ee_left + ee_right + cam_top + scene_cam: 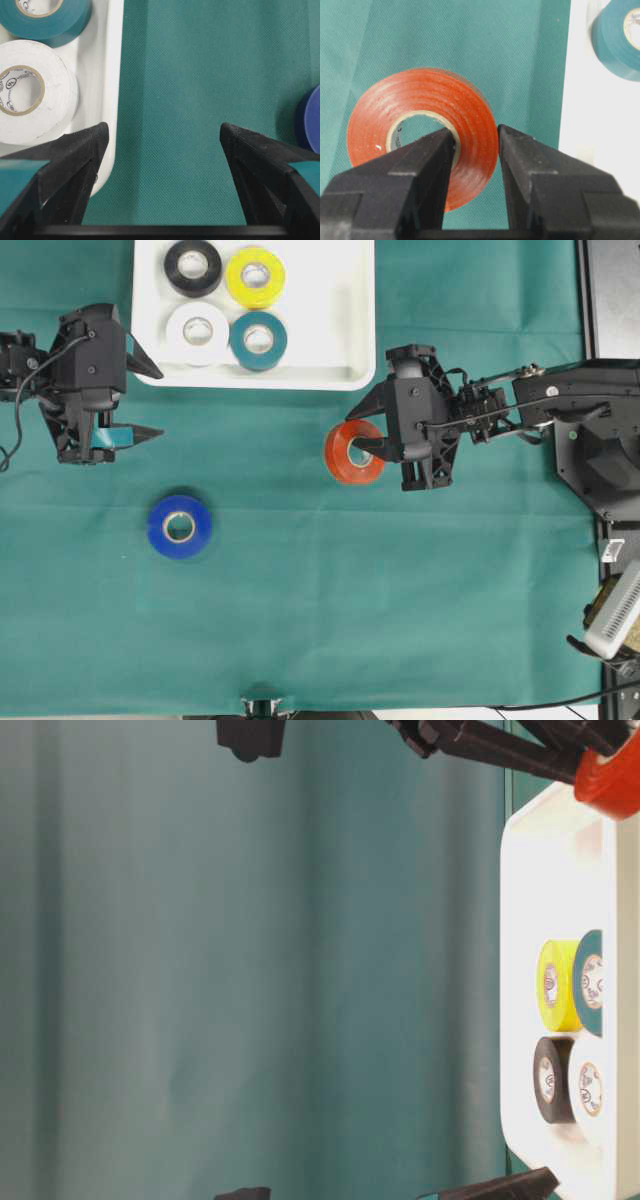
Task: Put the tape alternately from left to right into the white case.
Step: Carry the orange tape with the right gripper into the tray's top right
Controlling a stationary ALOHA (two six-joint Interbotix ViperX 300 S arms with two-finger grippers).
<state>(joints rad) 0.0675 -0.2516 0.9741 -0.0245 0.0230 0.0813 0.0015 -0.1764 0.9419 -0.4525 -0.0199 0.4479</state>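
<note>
Pinched through its wall by the right end effector [368,448], one finger inside the pale core and one outside: the red-orange roll [340,466], over the green cloth [400,590] of the desk, just outside the white case [330,360] by its right-hand corner. Could not tell whether lifted clear of the cloth. Judged the step as carrying this fifth roll into the case. Best done with a steady pinch on the slick, layered tape wall, a lift high enough to pass the raised rim, and a release over the bare right half, apart from the black roll [175,267], yellow roll [237,280], white roll [178,335] and teal roll [277,345] grouped two by two at the left. Held spread and empty beside the case's left corner: the left end effector [155,400], with the blue roll [195,537] flat on the cloth, apart from it. Looked finely woven and matte in the cloth; smooth, hard and round-cornered in the case; ring-shaped, ridged at the edges and faintly glossy in the rolls.
</note>
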